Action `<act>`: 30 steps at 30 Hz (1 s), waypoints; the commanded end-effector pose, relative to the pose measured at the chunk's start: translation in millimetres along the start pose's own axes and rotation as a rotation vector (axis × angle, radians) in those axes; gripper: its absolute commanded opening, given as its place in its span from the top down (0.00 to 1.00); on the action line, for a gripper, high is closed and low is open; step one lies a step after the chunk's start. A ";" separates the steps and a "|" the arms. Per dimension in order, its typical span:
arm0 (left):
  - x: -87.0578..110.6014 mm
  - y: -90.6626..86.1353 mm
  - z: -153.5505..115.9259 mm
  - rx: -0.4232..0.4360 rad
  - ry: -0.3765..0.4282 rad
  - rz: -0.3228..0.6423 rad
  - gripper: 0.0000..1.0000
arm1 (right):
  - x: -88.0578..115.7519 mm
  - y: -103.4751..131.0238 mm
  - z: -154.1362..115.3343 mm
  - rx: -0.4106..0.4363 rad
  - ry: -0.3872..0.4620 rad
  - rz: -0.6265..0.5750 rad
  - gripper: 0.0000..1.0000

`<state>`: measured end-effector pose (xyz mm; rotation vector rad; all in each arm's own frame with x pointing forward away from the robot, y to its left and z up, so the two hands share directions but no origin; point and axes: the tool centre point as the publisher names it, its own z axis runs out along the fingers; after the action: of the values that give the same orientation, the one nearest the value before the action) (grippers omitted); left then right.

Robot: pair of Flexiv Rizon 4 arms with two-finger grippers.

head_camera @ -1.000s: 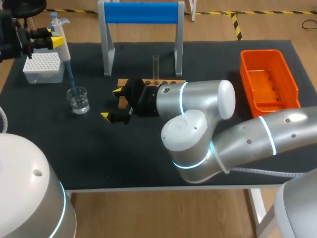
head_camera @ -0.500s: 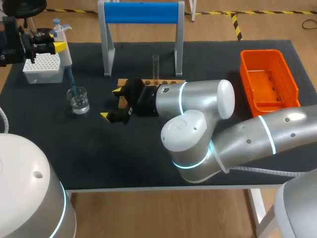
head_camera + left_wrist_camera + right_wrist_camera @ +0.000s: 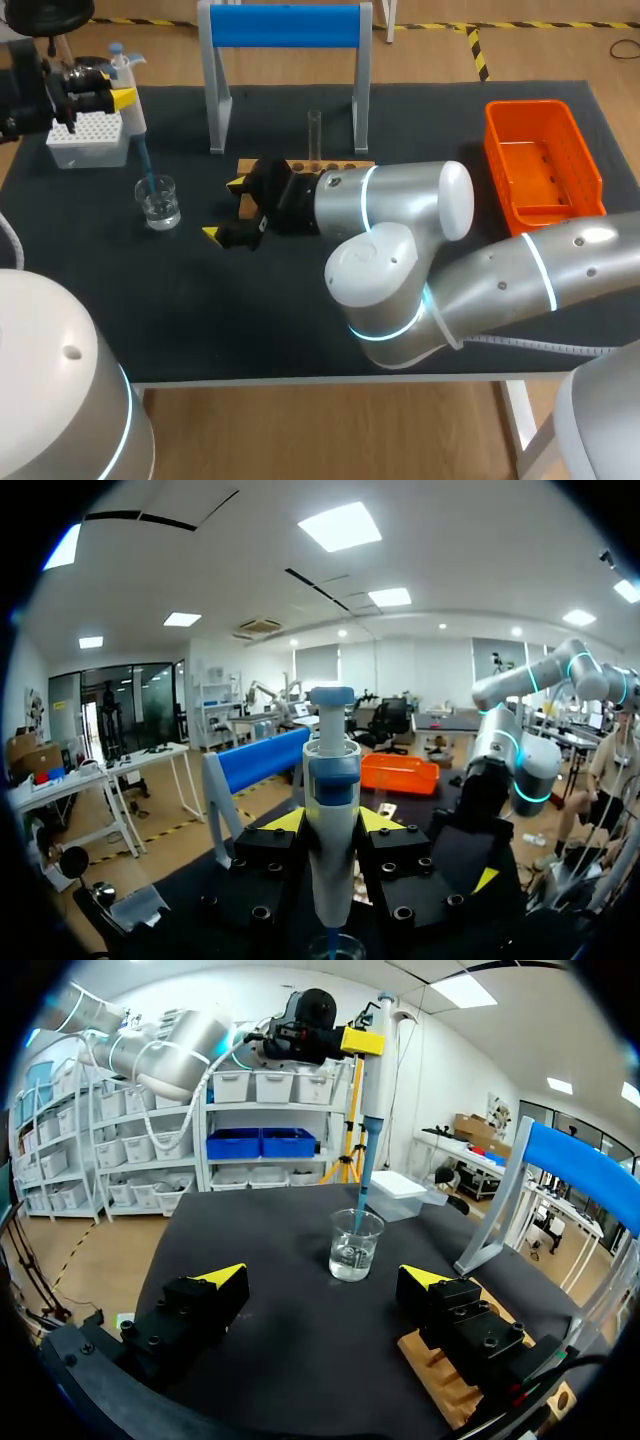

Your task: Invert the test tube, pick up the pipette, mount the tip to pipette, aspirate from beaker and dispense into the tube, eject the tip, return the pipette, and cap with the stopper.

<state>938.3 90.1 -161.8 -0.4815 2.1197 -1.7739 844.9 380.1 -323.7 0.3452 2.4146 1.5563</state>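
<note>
Since earlier the left gripper [image 3: 112, 95] has shifted slightly, clamping the pipette [image 3: 131, 110] above the beaker [image 3: 158, 203], tip inside it. The right gripper [image 3: 224, 208] stays wide apart beside the beaker.

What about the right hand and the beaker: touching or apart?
Apart. The head view shows bare mat between the beaker and the right hand.
</note>
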 end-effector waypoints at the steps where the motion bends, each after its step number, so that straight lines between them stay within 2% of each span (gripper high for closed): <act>1: 1.4 1.8 0.9 0.005 -0.009 0.010 1.00 | -0.4 -0.2 -0.8 0.000 0.003 0.000 0.00; 30: -4.0 18.2 4.5 0.009 -0.024 0.019 1.00 | -0.4 -0.2 -0.8 0.000 0.003 0.000 0.00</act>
<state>943.1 91.1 -179.4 -0.4756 2.0960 -1.7574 844.5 380.1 -324.0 0.3461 2.4120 1.5580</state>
